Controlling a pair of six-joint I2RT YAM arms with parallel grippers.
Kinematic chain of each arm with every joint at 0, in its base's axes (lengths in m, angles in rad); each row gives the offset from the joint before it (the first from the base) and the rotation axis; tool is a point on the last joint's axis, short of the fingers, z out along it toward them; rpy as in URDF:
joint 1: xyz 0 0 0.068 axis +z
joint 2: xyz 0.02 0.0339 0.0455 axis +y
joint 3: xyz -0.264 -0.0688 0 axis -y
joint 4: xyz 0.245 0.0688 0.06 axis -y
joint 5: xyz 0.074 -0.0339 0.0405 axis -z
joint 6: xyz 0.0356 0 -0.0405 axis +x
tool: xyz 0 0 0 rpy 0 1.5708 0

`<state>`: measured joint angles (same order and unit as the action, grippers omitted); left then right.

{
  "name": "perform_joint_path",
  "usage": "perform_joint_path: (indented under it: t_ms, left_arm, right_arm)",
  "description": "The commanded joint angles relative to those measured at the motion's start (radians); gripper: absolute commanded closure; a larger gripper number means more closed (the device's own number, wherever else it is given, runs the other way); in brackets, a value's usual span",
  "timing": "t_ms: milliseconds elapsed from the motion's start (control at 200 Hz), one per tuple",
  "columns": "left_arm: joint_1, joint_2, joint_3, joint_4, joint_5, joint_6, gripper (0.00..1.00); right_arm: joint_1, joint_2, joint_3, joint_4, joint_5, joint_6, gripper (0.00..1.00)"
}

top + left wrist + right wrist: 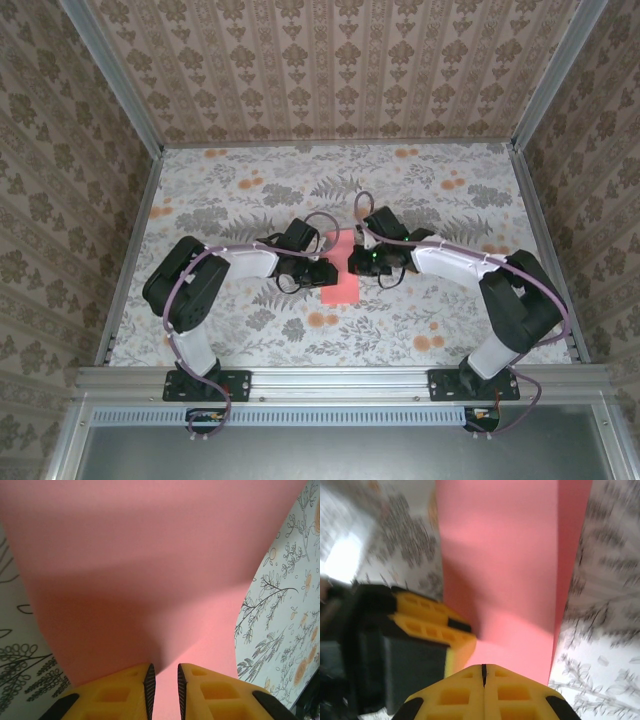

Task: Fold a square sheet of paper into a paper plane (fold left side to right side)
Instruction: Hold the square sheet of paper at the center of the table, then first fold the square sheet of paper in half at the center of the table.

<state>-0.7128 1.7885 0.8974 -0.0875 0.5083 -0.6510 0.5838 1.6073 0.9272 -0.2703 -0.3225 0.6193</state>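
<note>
At the centre of the surface (pixel 250 190), the left fingers (pixel 120 695) are found narrowly parted and the right fingers (pixel 455 695) closed on nothing seen. Both are at the pink sheet of paper (pixel 340 268), which lies as a narrow strip. The left-to-right fold is judged made or nearly so; creasing and the pointed folds remain.

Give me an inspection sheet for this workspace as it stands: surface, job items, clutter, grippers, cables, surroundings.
Surface: floral tablecloth, lying flat.
Job's things: square sheet of paper, salmon-pink, mid-table between the two grippers; it looks like a narrow strip and appears folded over.
Clutter: nothing seen.
Grippers: left gripper has its jaws a narrow gap apart at the paper, grip unclear; right gripper is shut, tips at the paper's edge.
Cables: purple cables loop up behind the grippers.
Surroundings: patterned walls on three sides; metal rail along the near edge.
</note>
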Motion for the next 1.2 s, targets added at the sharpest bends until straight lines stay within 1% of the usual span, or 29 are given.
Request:
perform_joint_path:
  t_ms: [0, 405, 670, 795, 940, 1195]
  left_arm:
    - [-0.010, -0.003, -0.026, -0.037, -0.038, -0.009, 0.76]
    - [-0.009, -0.016, 0.009, -0.052, -0.025, -0.007, 0.77]
    - [0.003, -0.044, 0.081, -0.074, -0.001, 0.001, 0.73]
    - [0.013, -0.033, 0.115, -0.083, 0.006, 0.013, 0.73]
    - [0.027, 0.007, 0.145, -0.085, 0.017, 0.032, 0.74]
    - [0.058, 0.067, 0.140, -0.036, 0.033, 0.039, 0.79]
  right_arm:
    - [0.022, 0.029, -0.022, 0.007, -0.023, 0.043, 0.96]
    - [0.027, 0.146, -0.028, -0.044, 0.009, 0.038, 0.97]
    - [0.027, 0.190, -0.029, -0.095, 0.040, 0.017, 0.97]
    - [0.027, 0.198, -0.031, -0.103, 0.049, 0.011, 0.97]
    - [0.027, 0.199, -0.030, -0.108, 0.056, 0.010, 0.97]
    - [0.027, 0.201, -0.022, -0.128, 0.067, -0.001, 0.97]
